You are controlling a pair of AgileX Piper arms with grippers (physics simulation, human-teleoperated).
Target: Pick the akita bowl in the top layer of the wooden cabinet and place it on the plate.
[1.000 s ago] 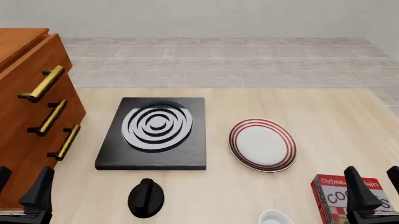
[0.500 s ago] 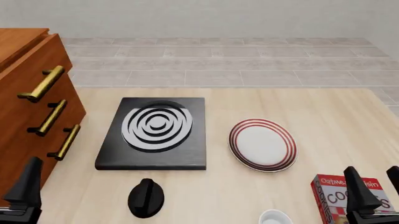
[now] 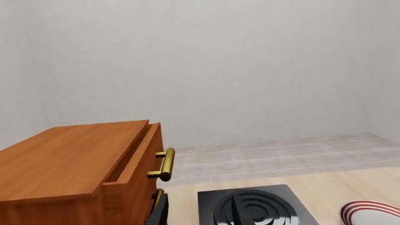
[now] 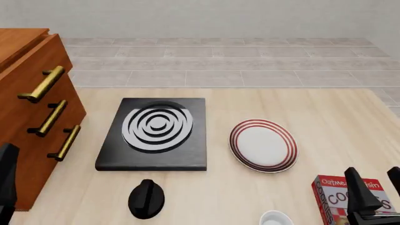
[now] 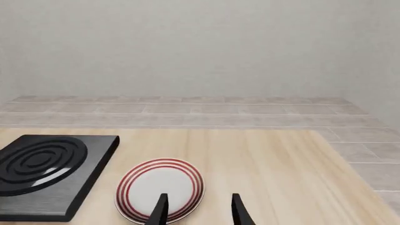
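The wooden cabinet [image 4: 25,117] stands at the table's left with three brass bar handles. Its top layer [image 3: 138,157] shows a thin dark gap under the cabinet's top, and its handle [image 4: 42,84] is free. The akita bowl is hidden. The red-ringed plate [image 4: 263,145] lies right of centre with nothing on it. My left gripper [image 3: 198,213] is open and holds nothing, low in front of the cabinet; only one of its fingers [image 4: 7,180] shows at the front view's left edge. At the near right my right gripper [image 5: 198,211] is open and holds nothing, with the plate [image 5: 160,186] just beyond it.
A black square slab [image 4: 156,133] with white spiral rings lies between cabinet and plate. Near the front edge sit a black knob-like object [image 4: 146,198], a small white cup [image 4: 276,219] and a cookie box [image 4: 340,199] beside the right gripper.
My left gripper has slid left along the table's near edge, to in front of the cabinet, until only one finger shows. The right arm has stayed still.
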